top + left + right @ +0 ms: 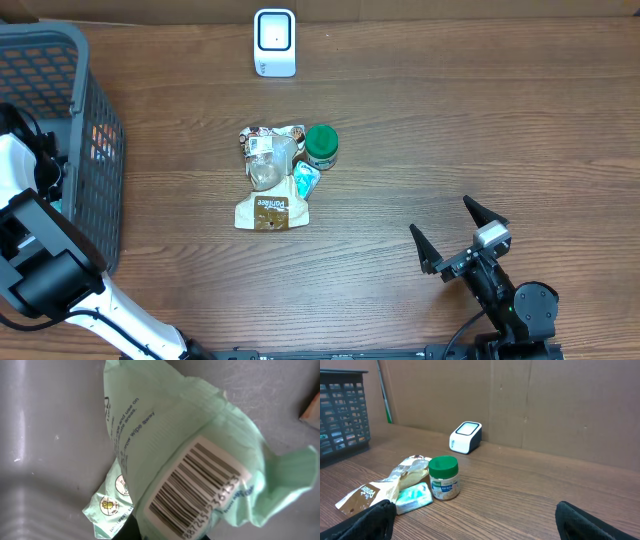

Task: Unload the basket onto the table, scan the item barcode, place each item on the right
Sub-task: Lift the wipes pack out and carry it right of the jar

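Note:
A pale green wipes pack (180, 445) with a white barcode label (192, 492) fills the left wrist view, lying over the grey floor of the basket. My left gripper (172, 536) is shut on the pack's lower end; only dark bits of its fingers show at the bottom edge. In the overhead view the left arm reaches into the dark basket (95, 110) at the far left, and its gripper is hidden there. The white scanner (274, 42) stands at the back of the table. My right gripper (460, 235) rests open near the front right, holding nothing.
Mid-table lie a brown pouch (268, 212), a clear bag (265, 158), a small teal packet (305, 180) and a green-lidded jar (321, 146). The right wrist view shows the jar (443, 478) and scanner (466, 437) ahead. A cardboard wall closes the back.

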You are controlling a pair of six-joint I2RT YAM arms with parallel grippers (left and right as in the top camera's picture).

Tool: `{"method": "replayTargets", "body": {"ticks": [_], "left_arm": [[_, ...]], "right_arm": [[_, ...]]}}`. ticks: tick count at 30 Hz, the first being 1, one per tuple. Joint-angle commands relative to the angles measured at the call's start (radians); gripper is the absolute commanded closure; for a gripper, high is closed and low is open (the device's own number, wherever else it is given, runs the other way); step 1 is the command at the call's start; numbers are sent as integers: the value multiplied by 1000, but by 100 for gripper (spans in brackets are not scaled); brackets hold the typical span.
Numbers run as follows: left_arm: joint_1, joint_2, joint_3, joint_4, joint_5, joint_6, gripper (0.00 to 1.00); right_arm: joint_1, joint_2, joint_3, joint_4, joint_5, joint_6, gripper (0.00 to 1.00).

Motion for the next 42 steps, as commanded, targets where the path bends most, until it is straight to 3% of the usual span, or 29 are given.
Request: {"method": "replayTargets", "body": {"ticks": [1, 10, 13, 16, 17, 20, 23, 29, 42], "left_arm": [[-4, -28, -12, -52, 62, -54, 96], [-80, -428, 17, -94, 94, -267, 96], [-154, -582, 17, -116, 148, -275, 96], [-277, -727, 17, -140, 152, -309, 96], [-417, -811, 17, -149, 150, -325, 96], [-599, -862, 17, -154, 29, -325, 96], [-745, -868, 16, -152, -48, -326, 96], [-954, -775, 11, -145, -63, -375, 96], [-1282, -290, 11, 6, -95, -401, 96]], "right_arm": [[6, -12, -11, 2, -1, 2, 0], [6, -12, -11, 2, -1, 2, 0], [6, -12, -11, 2, -1, 2, 0], [6, -12, -11, 2, -1, 2, 0], [6, -12, -11, 1, -1, 2, 0], [6, -12, -11, 2, -1, 2, 0], [6, -12, -11, 2, -1, 2, 0], [6, -12, -11, 2, -1, 2, 0], [6, -12, -11, 2, -1, 2, 0]]}}
